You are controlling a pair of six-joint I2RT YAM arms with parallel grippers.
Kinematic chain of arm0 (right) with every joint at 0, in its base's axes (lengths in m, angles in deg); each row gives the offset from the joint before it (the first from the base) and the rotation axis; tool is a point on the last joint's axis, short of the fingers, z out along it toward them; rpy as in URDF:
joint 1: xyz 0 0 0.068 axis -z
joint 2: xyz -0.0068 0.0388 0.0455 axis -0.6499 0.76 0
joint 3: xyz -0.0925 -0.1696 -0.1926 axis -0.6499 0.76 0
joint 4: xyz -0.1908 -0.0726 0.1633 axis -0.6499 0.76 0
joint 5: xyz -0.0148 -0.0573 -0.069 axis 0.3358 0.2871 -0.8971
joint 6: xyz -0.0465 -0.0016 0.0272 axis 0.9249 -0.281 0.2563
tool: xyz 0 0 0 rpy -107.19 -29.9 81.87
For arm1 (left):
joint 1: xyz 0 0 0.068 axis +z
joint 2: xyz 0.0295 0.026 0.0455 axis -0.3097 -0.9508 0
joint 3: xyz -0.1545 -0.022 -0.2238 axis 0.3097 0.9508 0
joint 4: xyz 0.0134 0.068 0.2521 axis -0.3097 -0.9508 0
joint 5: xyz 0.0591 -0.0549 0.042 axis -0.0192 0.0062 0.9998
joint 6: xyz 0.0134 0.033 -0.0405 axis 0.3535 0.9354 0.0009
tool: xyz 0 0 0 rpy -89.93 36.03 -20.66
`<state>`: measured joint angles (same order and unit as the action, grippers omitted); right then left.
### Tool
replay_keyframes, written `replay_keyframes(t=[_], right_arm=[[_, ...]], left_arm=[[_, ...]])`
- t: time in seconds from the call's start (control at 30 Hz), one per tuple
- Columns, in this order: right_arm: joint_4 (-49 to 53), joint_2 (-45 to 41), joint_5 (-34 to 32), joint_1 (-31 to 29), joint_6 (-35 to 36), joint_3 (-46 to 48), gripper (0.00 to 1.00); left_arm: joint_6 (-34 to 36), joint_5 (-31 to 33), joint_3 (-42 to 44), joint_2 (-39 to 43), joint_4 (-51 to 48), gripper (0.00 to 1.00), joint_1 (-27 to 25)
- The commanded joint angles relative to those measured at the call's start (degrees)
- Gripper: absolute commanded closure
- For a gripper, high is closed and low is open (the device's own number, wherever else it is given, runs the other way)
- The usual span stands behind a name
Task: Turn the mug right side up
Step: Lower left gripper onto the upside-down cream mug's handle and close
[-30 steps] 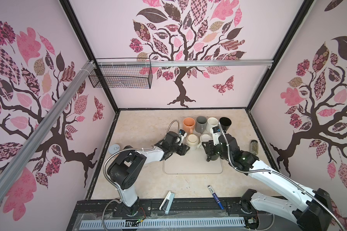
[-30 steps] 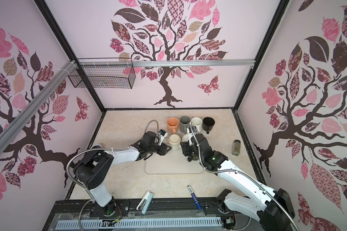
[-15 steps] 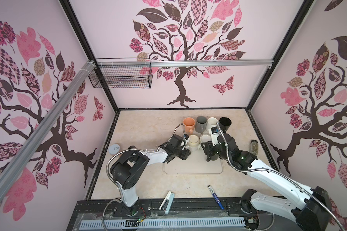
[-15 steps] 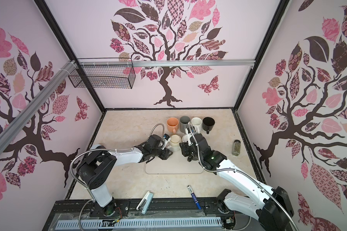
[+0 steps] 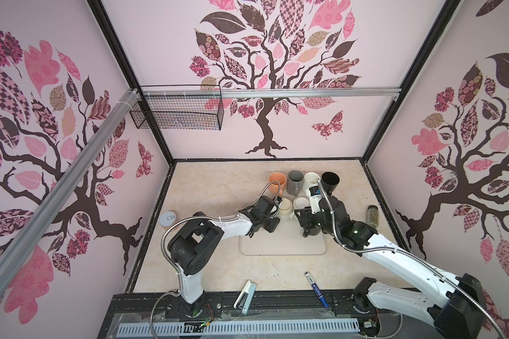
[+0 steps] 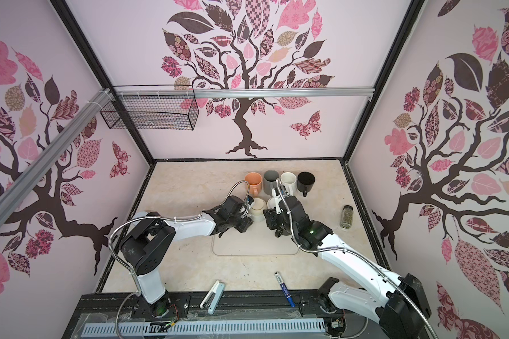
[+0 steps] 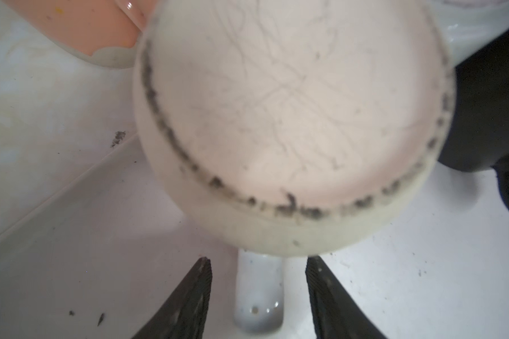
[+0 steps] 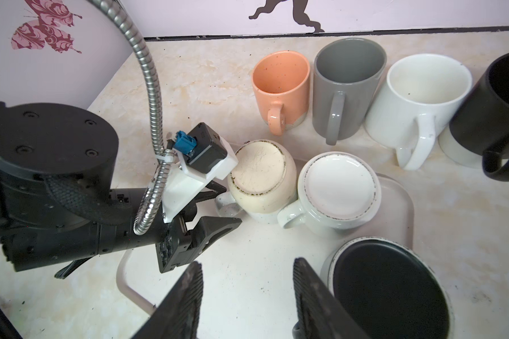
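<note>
Three mugs stand upside down on the pale tray [image 8: 247, 240]: a cream mug [image 8: 260, 173], a white mug [image 8: 338, 190] and a black mug [image 8: 388, 290]. My left gripper [image 7: 258, 261] is open, one finger on either side of the cream mug's handle [image 7: 259, 293] with a gap on both sides. In both top views the left gripper [image 5: 272, 218] sits just left of the cream mug [image 5: 285, 207]. My right gripper [image 8: 247, 264] is open over bare tray, holding nothing, with the black mug close beside one finger.
Along the back stand upright orange [image 5: 277, 179], grey [image 5: 295, 182], white [image 5: 311, 180] and black [image 5: 330, 181] mugs. A spice jar [image 5: 373, 215] stands at the right, a round lid [image 5: 168, 218] at the left. A pen [image 5: 315, 289] and a white stapler [image 5: 244, 298] lie near the front edge.
My left gripper has moved in toward the cream mug until its fingers straddle the handle. The right arm has hardly moved.
</note>
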<state>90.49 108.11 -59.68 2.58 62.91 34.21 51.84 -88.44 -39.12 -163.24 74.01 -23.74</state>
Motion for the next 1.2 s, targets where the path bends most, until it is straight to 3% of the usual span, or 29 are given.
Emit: replay_keyframes(t=[0.0,0.33,0.63,0.83,0.93,1.17], right_arm=[[-0.3,-0.2,-0.5,0.2,1.0,-0.6,0.47],[-0.6,-0.3,-0.7,0.2,1.0,-0.4,0.47],[-0.7,-0.4,-1.2,0.3,1.0,-0.3,0.46],[-0.8,-0.4,-1.0,0.3,1.1,-0.2,0.47],[-0.8,-0.3,-1.0,0.3,1.1,-0.1,0.47],[-0.9,-0.2,-0.9,0.3,1.1,-0.1,0.46]], left_arm=[[1.9,1.2,-3.2,-0.7,-0.8,0.48,-0.1],[2.1,-0.5,-4.8,-1.9,-1.0,0.57,-0.1],[2.3,-1.0,-5.2,-2.0,-1.4,0.73,-0.1],[2.2,-1.4,-5.5,-2.1,-1.6,0.75,-0.1],[2.1,-1.2,-5.4,-1.9,-1.7,0.70,-0.1],[2.2,-1.1,-5.6,-1.7,-1.9,0.70,-0.1]])
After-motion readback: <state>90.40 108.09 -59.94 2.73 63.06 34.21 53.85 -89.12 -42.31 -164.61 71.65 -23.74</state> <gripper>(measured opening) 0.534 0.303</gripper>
